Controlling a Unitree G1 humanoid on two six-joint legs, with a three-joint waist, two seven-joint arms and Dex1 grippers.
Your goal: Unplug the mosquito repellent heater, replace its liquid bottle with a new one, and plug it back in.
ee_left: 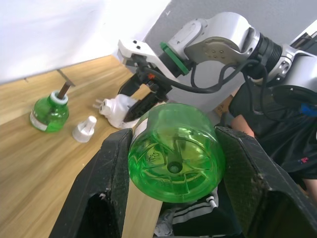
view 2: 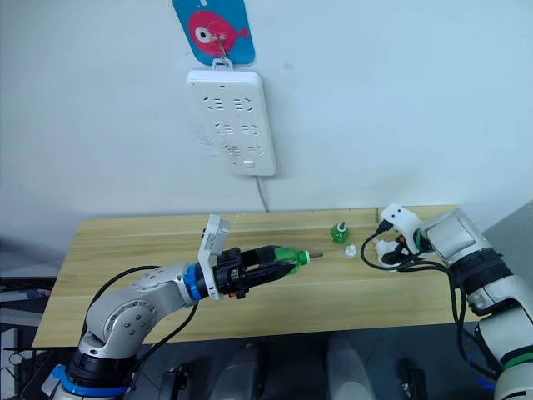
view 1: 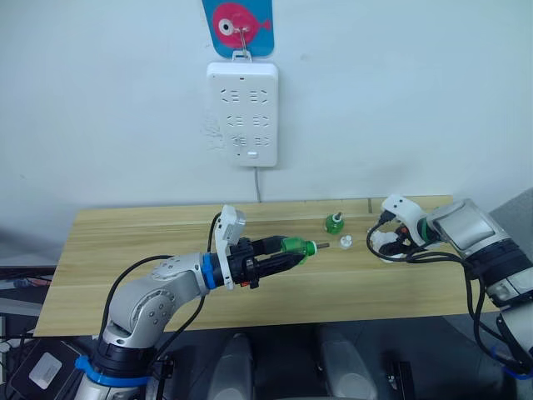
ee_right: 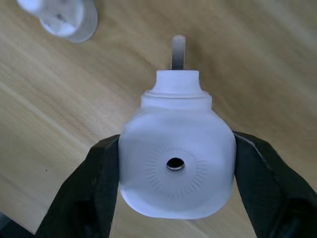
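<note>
From the head camera, the left gripper (view 1: 293,252) holds a green bottle (view 1: 297,247) level above the wooden table (view 1: 125,250). The left wrist view shows both fingers pressed against the bottle's sides. In the right wrist view, the right gripper (ee_right: 176,166) clamps the white heater (ee_right: 176,168) just over the tabletop, near a small white cap (ee_right: 67,17).

White power strip (view 2: 231,122) on wall, upper centre-left, hung below blue card with pink fish (view 2: 212,31); cord drops from it behind wooden table (view 2: 125,242). Left gripper (view 2: 293,256) at frame centre, above table, fingers clamped on green bottle (view 2: 287,255) lying sideways, wick pointing right. Second green bottle (view 2: 339,232) upright right of centre, small white cap (view 2: 351,250) just beside. Right gripper (view 2: 385,250) at right edge of table, closed around white mosquito repellent heater (view 2: 386,248).
</note>
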